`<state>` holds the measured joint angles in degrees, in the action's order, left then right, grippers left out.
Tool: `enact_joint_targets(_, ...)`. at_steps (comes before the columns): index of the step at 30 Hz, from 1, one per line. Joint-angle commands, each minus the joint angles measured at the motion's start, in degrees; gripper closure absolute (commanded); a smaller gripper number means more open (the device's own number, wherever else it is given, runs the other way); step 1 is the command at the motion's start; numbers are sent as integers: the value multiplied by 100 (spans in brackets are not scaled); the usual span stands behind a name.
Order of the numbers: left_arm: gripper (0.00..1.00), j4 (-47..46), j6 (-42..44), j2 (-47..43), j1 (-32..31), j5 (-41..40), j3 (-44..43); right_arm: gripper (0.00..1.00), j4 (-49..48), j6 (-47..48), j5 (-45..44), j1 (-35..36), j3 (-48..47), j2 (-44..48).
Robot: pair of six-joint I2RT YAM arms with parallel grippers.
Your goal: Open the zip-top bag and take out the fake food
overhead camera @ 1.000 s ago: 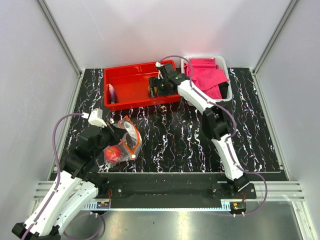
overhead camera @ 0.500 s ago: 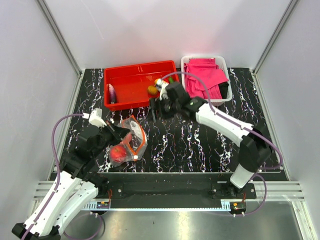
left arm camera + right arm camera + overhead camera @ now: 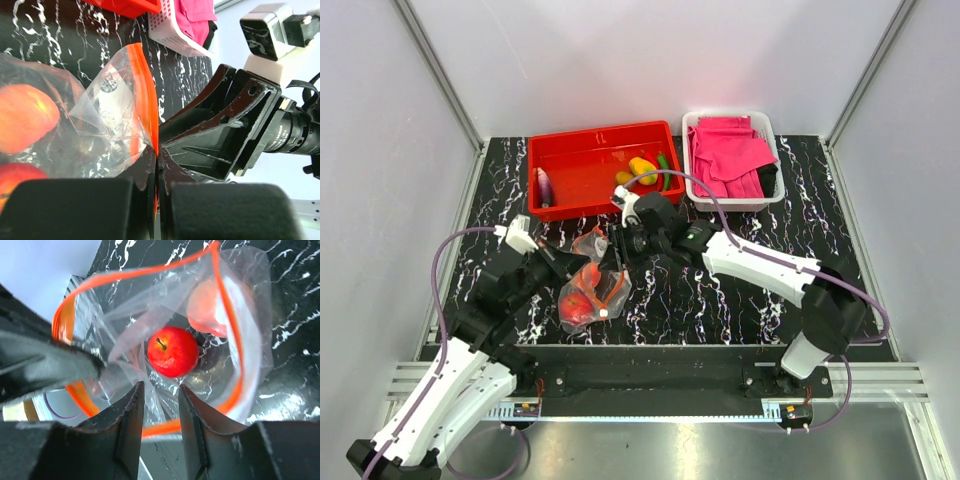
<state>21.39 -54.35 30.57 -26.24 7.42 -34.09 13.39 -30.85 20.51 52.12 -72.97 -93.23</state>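
Note:
The zip-top bag (image 3: pixel 588 298) lies crumpled at the front left, its mouth gaping toward the right wrist camera. My left gripper (image 3: pixel 570 268) is shut on its red-orange zip strip (image 3: pixel 145 90); the left wrist view shows the jaws (image 3: pixel 158 162) pinched flat on it. My right gripper (image 3: pixel 161 390) hovers at the mouth, its jaws apart, with the near strip (image 3: pixel 165 427) and loose film lying between the fingers. Inside the bag sit a red apple-like fruit (image 3: pixel 172 351) and a paler red-orange fruit (image 3: pixel 215 307). More fake food lies in the red tray.
The red tray (image 3: pixel 582 150) at the back holds a purple eggplant (image 3: pixel 544 187), a yellow mango (image 3: pixel 642 168), a green chili (image 3: pixel 665 168) and an orange piece (image 3: pixel 623 178). A white basket (image 3: pixel 760 122) of pink cloths (image 3: pixel 728 158) stands beside it.
My right arm swung from the red tray down to the bag mouth, leaving the yellow and green pieces in the tray, and its jaws narrowed. The left gripper and bag shifted slightly right.

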Motion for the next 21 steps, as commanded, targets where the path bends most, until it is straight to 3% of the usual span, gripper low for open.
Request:
enact_joint_targets(1,100,-706,-208,46,-13,339,77,60,-398,-35,-91,123,-366,-388)
enact_joint_targets(10,100,-970,-392,116,-13,453,245,53,-671,-70,-144,141,-824,-1381)
enact_joint_targets(21,100,-1268,-445,265,-13,515,429,25,-1092,-263,-153,132,-894,-1926)
